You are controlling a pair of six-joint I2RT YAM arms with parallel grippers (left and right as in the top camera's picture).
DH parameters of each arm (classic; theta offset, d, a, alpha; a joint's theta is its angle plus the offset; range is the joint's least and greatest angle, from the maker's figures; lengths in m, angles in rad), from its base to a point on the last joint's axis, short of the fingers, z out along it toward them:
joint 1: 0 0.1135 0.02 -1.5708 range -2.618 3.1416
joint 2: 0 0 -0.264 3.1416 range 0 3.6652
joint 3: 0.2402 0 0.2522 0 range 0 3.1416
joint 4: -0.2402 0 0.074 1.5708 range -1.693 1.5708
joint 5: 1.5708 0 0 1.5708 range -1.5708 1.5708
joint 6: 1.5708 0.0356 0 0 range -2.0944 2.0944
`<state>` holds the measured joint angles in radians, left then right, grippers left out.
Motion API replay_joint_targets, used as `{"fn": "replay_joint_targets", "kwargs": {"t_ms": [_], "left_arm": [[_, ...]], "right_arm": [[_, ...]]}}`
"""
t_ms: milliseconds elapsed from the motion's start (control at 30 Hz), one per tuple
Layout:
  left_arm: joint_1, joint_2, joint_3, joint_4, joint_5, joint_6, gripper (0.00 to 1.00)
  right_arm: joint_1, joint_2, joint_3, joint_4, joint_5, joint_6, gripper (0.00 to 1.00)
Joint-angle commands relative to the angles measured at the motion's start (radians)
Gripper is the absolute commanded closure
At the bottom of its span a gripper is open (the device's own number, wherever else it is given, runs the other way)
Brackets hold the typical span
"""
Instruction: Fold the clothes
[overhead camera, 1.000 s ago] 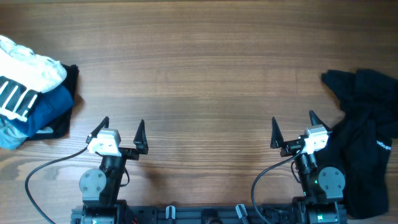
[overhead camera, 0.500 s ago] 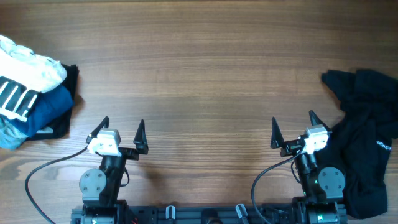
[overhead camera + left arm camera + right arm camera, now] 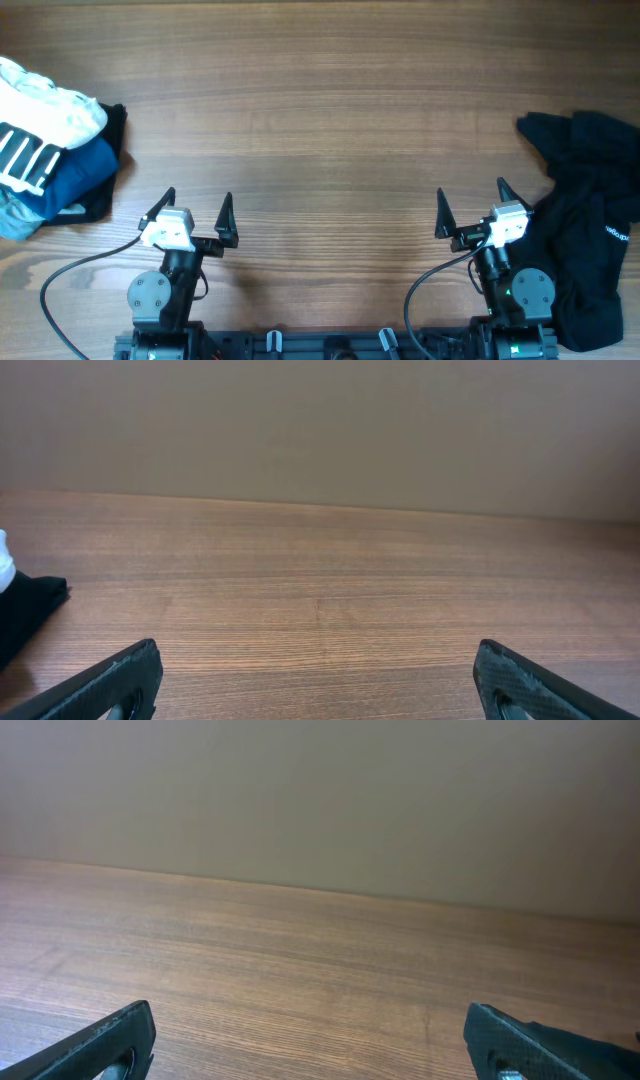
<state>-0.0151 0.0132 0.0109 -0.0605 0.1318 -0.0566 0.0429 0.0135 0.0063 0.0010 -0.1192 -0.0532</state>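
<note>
The black T-shirt (image 3: 590, 220) lies crumpled at the table's right edge, with small white lettering near its right side. My right gripper (image 3: 470, 200) is open and empty just left of the shirt, not touching it; its fingers show at the bottom of the right wrist view (image 3: 310, 1040). My left gripper (image 3: 197, 205) is open and empty at the near left of the table, and the left wrist view (image 3: 318, 680) shows only bare wood between its fingers.
A pile at the far left holds a white garment with black stripes (image 3: 35, 125) on a blue folded garment (image 3: 60, 185), with black fabric beneath (image 3: 112, 130), whose edge shows in the left wrist view (image 3: 25, 615). The wooden table (image 3: 320, 120) spans the view.
</note>
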Motion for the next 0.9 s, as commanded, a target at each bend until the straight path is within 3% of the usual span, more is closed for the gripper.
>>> {"fn": "replay_joint_targets", "kwargs": {"t_ms": [0, 433, 667, 867], "left_arm": [[-0.006, -0.006, -0.005, -0.003, 0.005, 0.016, 0.00], [-0.006, -0.006, -0.003, -0.004, 0.005, -0.013, 0.00], [-0.006, 0.046, 0.074, -0.094, -0.035, -0.060, 0.00], [-0.006, 0.230, 0.217, -0.121, -0.056, -0.060, 0.00]], "right_arm": [[-0.005, 0.000, 0.000, 0.005, 0.006, 0.042, 0.00], [-0.005, 0.058, 0.037, -0.037, 0.021, 0.060, 0.00], [-0.005, 0.264, 0.159, -0.044, 0.040, 0.060, 0.00], [-0.005, 0.477, 0.325, -0.153, 0.040, 0.061, 0.00]]}}
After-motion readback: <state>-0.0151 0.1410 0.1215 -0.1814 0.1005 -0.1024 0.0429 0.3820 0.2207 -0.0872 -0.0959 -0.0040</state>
